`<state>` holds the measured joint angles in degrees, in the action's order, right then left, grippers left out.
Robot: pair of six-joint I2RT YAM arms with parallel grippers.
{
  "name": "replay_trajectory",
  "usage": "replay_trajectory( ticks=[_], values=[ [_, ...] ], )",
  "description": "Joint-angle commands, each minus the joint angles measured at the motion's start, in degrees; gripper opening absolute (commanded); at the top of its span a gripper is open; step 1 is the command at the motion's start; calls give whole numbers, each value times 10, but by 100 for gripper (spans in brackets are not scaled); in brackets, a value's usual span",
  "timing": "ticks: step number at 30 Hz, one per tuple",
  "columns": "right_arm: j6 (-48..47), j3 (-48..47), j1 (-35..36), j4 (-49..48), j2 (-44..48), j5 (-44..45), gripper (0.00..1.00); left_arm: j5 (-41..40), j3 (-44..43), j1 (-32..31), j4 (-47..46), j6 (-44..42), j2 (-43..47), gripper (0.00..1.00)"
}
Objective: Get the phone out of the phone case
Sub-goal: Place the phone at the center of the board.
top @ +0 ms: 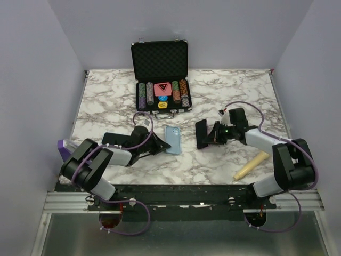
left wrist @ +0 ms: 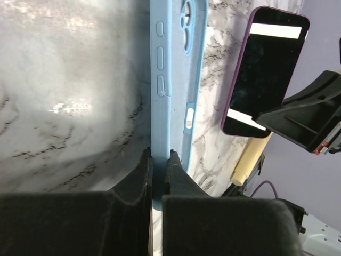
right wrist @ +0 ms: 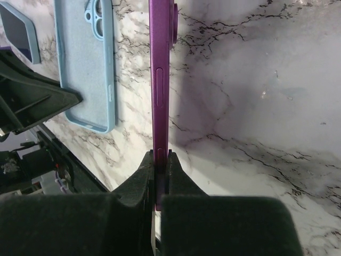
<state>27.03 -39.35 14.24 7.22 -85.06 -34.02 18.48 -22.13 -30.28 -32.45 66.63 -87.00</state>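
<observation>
I can read no word, number or brand in any view. The one sign I find is a dark triangle on the pink piece (top: 163, 89) in the middle of the chip case (top: 160, 58). In front of the chip case, the phone (left wrist: 265, 69) screen is dark and the phone case (left wrist: 170, 80) is plain blue.

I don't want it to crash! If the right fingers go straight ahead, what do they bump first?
Probably the marble table. The right fingers hold the purple phone out front, and only tabletop shows beyond it. The blue case lies off to one side. Depth is unclear.
</observation>
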Motion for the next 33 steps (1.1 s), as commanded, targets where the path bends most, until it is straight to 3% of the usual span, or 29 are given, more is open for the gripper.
replay_trajectory(
  ticks=[1,9,22,33],
  values=[
    [-1,0,-3,-35,-18,-35,7,1,-15,7,1,-12,-21,2],
    [-17,-8,-1,-21,-43,-6,12,-6,-8,17,7,-26,-11,11],
    [0,-23,-2,-46,-79,5,13,2,-30,31,7,-27,-37,12],
    [7,-20,-2,-29,-90,70,24,-7,-13,31,19,-27,-10,38]
  ],
)
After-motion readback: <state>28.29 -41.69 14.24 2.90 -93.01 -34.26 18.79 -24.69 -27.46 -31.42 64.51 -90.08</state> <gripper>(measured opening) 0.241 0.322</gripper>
